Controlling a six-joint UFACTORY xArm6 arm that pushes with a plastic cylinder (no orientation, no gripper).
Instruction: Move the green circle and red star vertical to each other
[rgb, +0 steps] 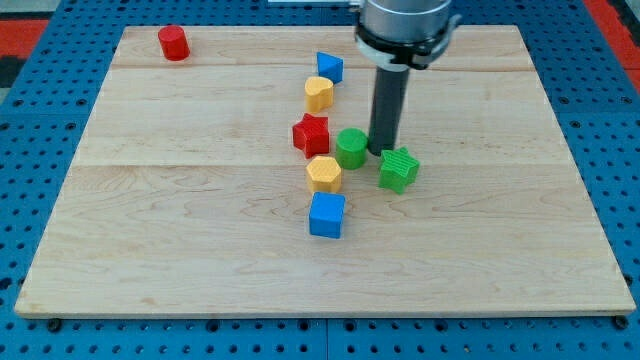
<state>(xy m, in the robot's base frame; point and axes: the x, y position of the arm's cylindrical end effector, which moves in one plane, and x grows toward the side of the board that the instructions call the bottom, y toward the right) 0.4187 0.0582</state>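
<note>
Tip (384, 151) sits touching the green circle (351, 148) on the view's right, placed to shove it past the red star (311, 134); no fingers, just a rod.

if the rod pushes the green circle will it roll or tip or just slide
The green circle is a short upright cylinder standing on its flat end, so it will probably slide rather than roll or tip. Its round side may slip off my tip, which sits just to its right. The red star close on its left may block it.

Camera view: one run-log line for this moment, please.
my tip right of green circle | red star left of circle | vertical
</note>
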